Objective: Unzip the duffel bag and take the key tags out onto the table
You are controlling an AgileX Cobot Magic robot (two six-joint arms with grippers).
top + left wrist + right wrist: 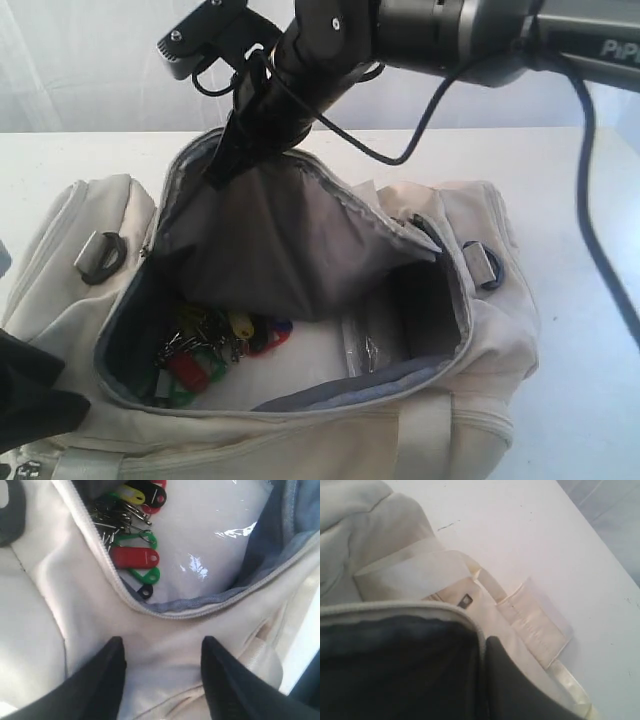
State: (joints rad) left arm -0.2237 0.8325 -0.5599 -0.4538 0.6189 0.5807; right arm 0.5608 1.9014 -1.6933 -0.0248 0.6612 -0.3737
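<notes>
The right gripper pinches the duffel bag flap up; left gripper (half open) should drop onto the key tags.

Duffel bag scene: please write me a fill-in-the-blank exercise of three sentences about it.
1. The duffel bag has its main zipper ____.
2. The key tags lie ____ the bag, not on the table.
3. The left end effector is open and empty, while the right end effector is ____ on the bag's raised flap.

Missing words: open; inside; shut.
</notes>
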